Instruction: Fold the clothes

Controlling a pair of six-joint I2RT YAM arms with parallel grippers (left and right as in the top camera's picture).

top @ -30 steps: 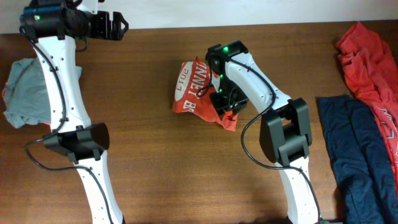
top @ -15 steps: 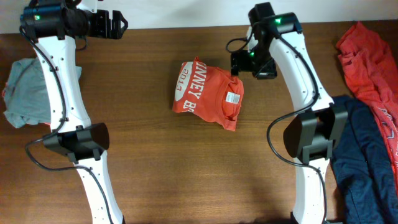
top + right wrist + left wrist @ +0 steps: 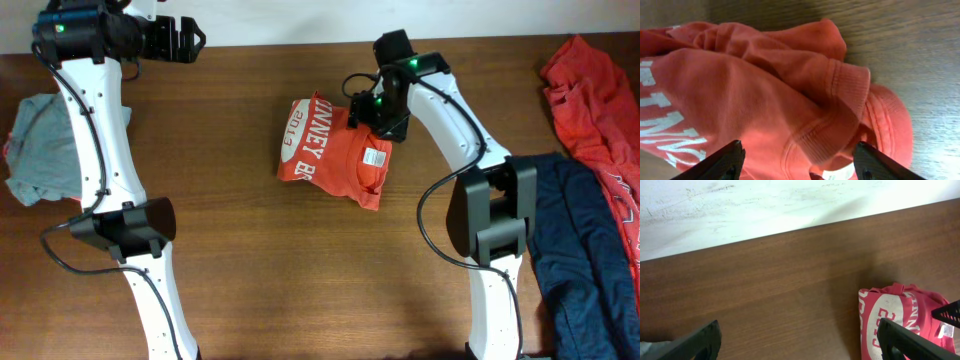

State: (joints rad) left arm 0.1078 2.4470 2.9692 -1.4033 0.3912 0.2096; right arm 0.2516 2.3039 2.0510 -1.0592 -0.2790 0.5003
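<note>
Shifted in the last half-second: right hand [image 3: 364, 106], back from the upper middle of the overhead frame to the top right edge of the orange-red T-shirt [image 3: 335, 150]. Brown wooden worktop [image 3: 250, 260] under everything. Navy garment [image 3: 575, 250] and red garment [image 3: 590, 90] heaped at the right edge, grey-green one [image 3: 40, 145] at the left. Shirt bundled in the centre, lettering up. Right hand open, fingers astride the ribbed collar [image 3: 840, 100], gripping nothing. Left hand [image 3: 185, 40] open too, parked upper left. White tag [image 3: 374, 158] just below the right hand. Likely risk: closing here on several layers at once, dragging the bundle and undoing the fold.
</note>
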